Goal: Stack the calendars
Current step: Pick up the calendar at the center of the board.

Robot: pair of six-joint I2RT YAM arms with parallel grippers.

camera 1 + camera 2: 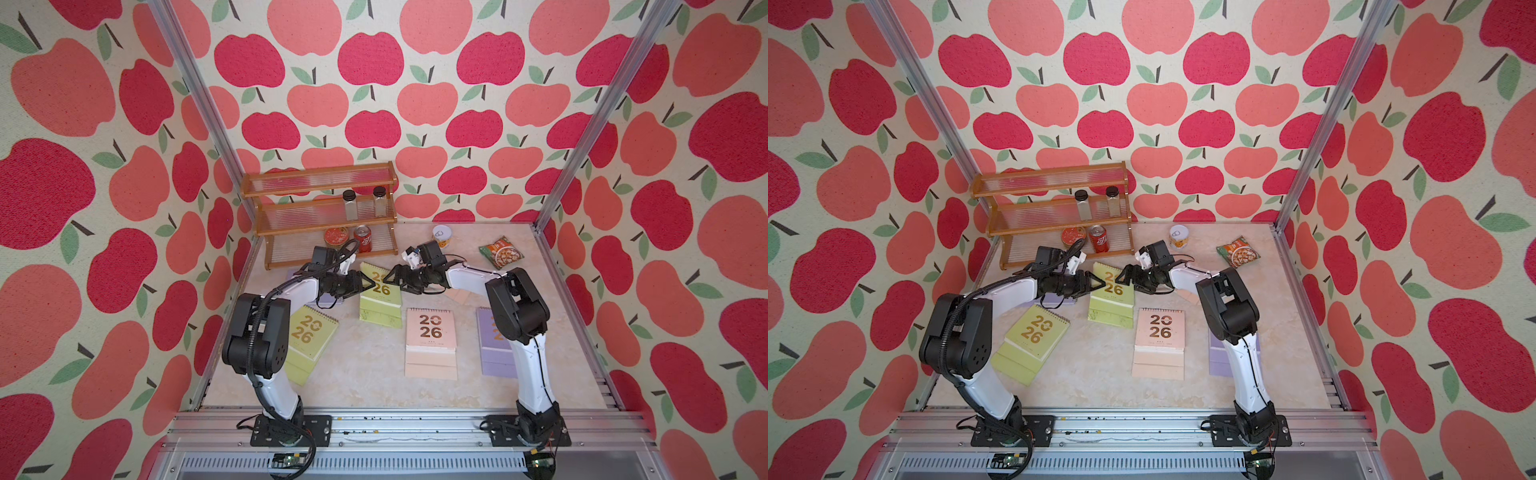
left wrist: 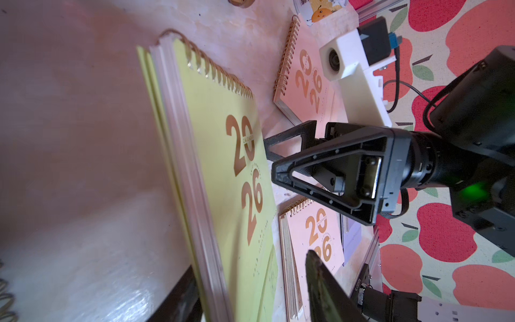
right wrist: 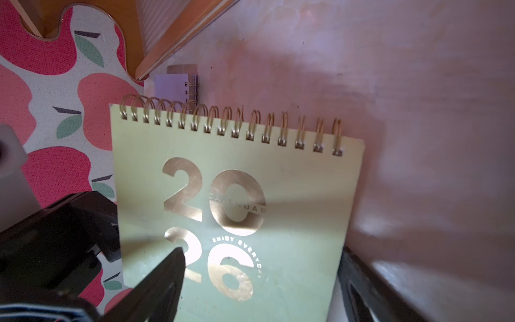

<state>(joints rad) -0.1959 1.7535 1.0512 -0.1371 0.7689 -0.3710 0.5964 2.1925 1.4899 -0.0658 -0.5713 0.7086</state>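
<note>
Six flat spiral-bound calendars lie spread over the counter, none stacked yet. Both arms meet at the far-centre yellow-green calendar, which lies just in front of the wooden rack. Your left pincer sits at its left edge, jaws astride the cover and page block in the left wrist view. They do not press on it yet. Your right pincer stands wide at the opposite edge, holding nothing. The other calendars are a second yellow-green one near left, a pale pink one near centre, a lilac one near right, another lilac one under the left arm, and another pink one behind the right arm. To do this grasp well, bite deep enough to catch cover, pages and backing together, since the loose base flap is likely to droop. Use the open right pincer as a stop so that the calendar cannot slide away. Lift level and clear of the rack, then lower it squarely onto a neighbour with the spirals aligned.
</note>
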